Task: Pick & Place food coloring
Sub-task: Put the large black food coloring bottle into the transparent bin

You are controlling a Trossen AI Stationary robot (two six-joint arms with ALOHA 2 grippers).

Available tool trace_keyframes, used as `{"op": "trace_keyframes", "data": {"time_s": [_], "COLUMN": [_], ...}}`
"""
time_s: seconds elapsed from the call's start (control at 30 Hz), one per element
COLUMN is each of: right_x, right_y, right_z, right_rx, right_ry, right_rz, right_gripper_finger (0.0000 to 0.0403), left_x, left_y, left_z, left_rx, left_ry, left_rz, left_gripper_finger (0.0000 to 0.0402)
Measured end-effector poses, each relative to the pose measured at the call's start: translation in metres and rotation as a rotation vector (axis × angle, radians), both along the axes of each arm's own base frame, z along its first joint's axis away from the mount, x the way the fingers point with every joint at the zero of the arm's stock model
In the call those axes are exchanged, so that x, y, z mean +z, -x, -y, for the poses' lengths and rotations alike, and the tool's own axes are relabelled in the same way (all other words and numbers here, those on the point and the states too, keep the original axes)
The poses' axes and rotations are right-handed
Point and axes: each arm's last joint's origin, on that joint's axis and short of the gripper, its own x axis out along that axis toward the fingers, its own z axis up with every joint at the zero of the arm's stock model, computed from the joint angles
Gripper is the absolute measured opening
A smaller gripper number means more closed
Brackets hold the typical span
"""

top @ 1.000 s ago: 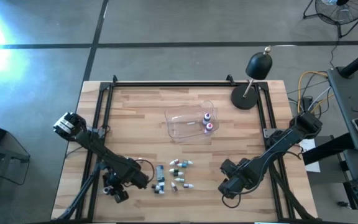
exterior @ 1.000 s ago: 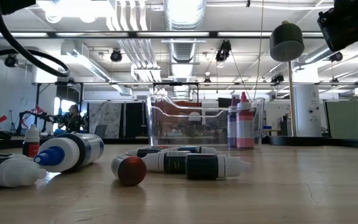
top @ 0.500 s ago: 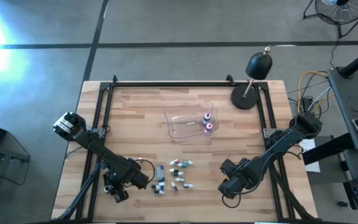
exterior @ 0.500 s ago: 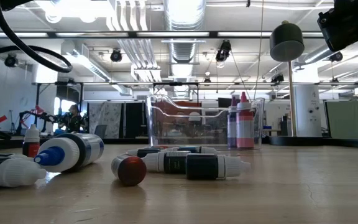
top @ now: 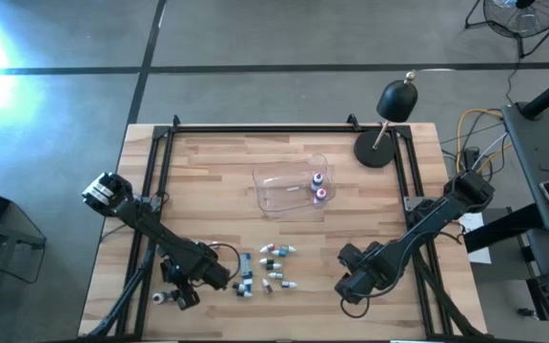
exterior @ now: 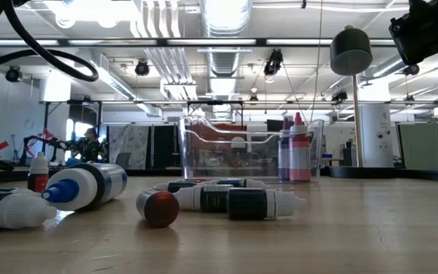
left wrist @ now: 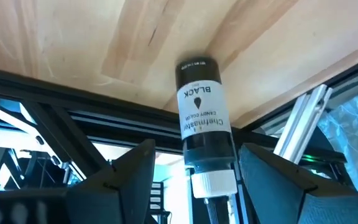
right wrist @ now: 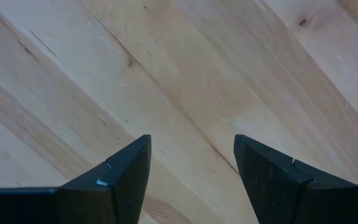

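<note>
The wooden table [top: 208, 181] carries a black dome lamp [top: 389, 114] at its far right corner and a clear plastic tub [top: 289, 187] near the middle. Two food coloring bottles stand upright inside the tub at its right end, one purple [top: 316, 177] and one pink [top: 320, 193]; in the low view the pink bottle [exterior: 299, 148] shows through the clear wall.

Nearer the front edge, a cluster of loose food coloring bottles [top: 265, 267] lies on the wood, most on their sides, between the two arms.

The left gripper [top: 172, 293] sits at the table's front left corner, just left of that cluster. Its fingers [left wrist: 129, 180] stand wide apart, and a bottle labelled BLACK [left wrist: 202, 118], with a white cap, shows between them, over the table's edge; I cannot tell whether the fingers touch it.

The right gripper [top: 349, 286] waits low over bare wood at the front right, its fingers [right wrist: 120, 180] spread and holding nothing.
</note>
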Motion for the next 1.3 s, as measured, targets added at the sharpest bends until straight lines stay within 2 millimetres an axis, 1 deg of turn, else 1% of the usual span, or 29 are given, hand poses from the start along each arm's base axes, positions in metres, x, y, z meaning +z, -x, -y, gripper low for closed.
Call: {"op": "trace_keyframes", "data": {"time_s": [0.13,0.33,0.43,0.53,0.63,0.77,0.87,0.93,1.0,1.07,1.13,1.3], "right_x": [0.000,0.000,0.000,0.000,0.000,0.000,-0.001,-0.001,-0.001,-0.001,-0.001,-0.001], "right_y": [0.000,0.000,0.000,0.000,0.000,0.000,0.000,0.000,0.001,0.001,0.001,0.001], "right_z": [0.000,0.000,0.000,0.000,0.000,0.000,0.001,0.001,0.001,0.001,0.001,0.001], "right_rx": [0.000,0.007,0.011,0.011,0.010,0.010,0.009,0.010,0.010,0.009,0.004,-0.021], "right_ry": [0.000,0.002,0.003,0.003,0.003,0.003,0.003,0.004,0.005,0.006,0.005,-0.001], "right_rz": [0.000,-0.002,-0.002,-0.002,-0.003,-0.003,-0.003,-0.004,-0.006,-0.007,-0.007,-0.008], "right_gripper_finger": [0.0224,0.0224,0.0224,0.0224,0.0224,0.0224,0.0224,0.0224,0.0224,0.0224,0.0224,0.0224], "left_x": [0.002,0.009,0.019,0.038,0.061,0.084,0.093,0.093,0.090,0.089,0.087,0.077], "left_y": [-0.001,-0.006,-0.009,-0.007,0.003,0.028,0.051,0.063,0.070,0.073,0.078,0.088], "left_z": [0.001,0.002,0.002,0.002,0.003,0.002,0.002,0.003,0.010,0.022,0.032,0.044], "left_rx": [0.000,-0.014,-0.032,-0.030,0.049,0.262,0.400,0.454,0.414,0.293,0.174,-0.094], "left_ry": [0.004,-0.030,-0.095,-0.196,-0.294,-0.359,-0.381,-0.377,-0.320,-0.229,-0.195,-0.197], "left_rz": [0.002,0.061,0.115,0.207,0.331,0.410,0.417,0.403,0.458,0.593,0.707,0.762], "left_gripper_finger": [0.0211,0.0211,0.0211,0.0211,0.0211,0.0211,0.0211,0.0211,0.0211,0.0211,0.0211,0.0211]}}
